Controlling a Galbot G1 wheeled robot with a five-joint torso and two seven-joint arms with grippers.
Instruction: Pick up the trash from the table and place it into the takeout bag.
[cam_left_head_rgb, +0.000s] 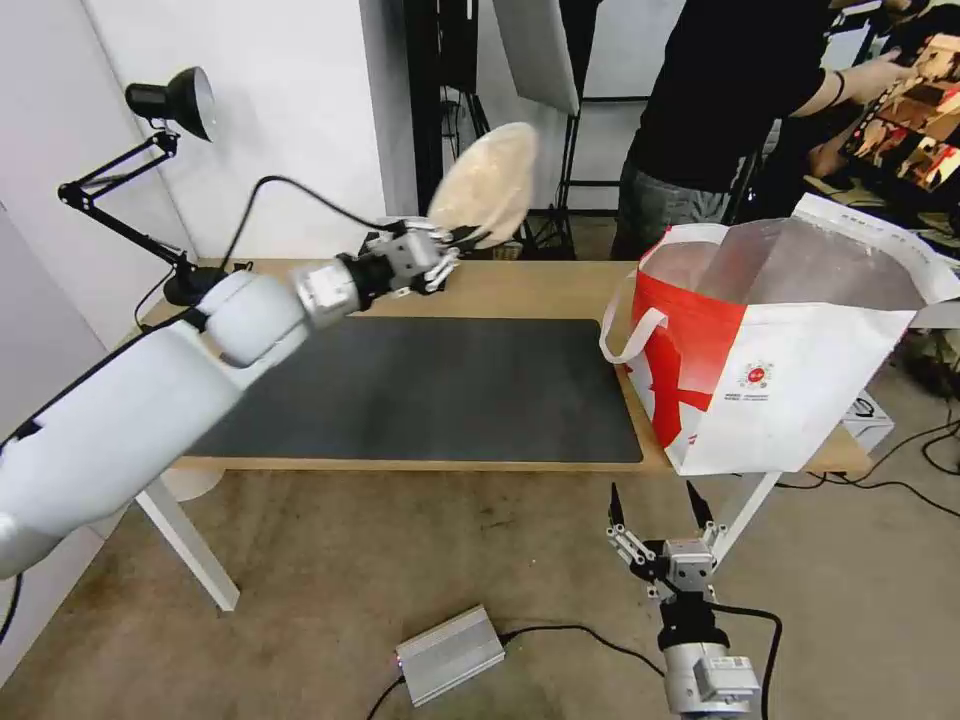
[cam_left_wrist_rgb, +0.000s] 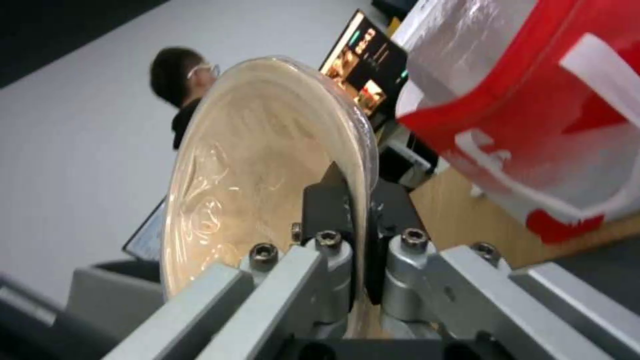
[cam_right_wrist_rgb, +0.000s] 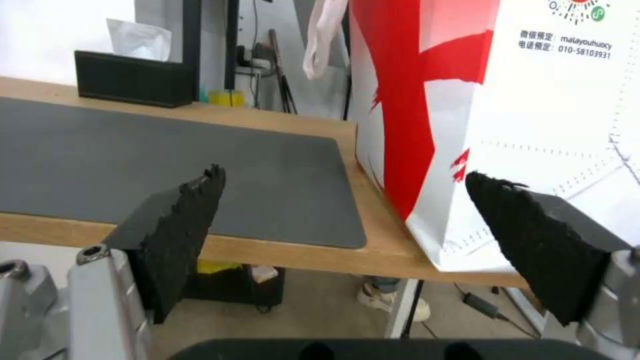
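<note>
The left end effector (cam_left_head_rgb: 462, 240) is clamped on the rim of the beige shallow bowl (cam_left_head_rgb: 487, 186), holding it on edge in the air above the far side of the desk (cam_left_head_rgb: 540, 285); an edge grip suits so thin a dish. The red-and-white takeout bag (cam_left_head_rgb: 790, 385) stands open-mouthed well off to the side of this end effector, across the dark grey mat (cam_left_head_rgb: 420, 390). The right end effector (cam_left_head_rgb: 660, 510) is held level in front of the desk's front edge, just before the bag, fingers spread and empty, apparently idle.
</note>
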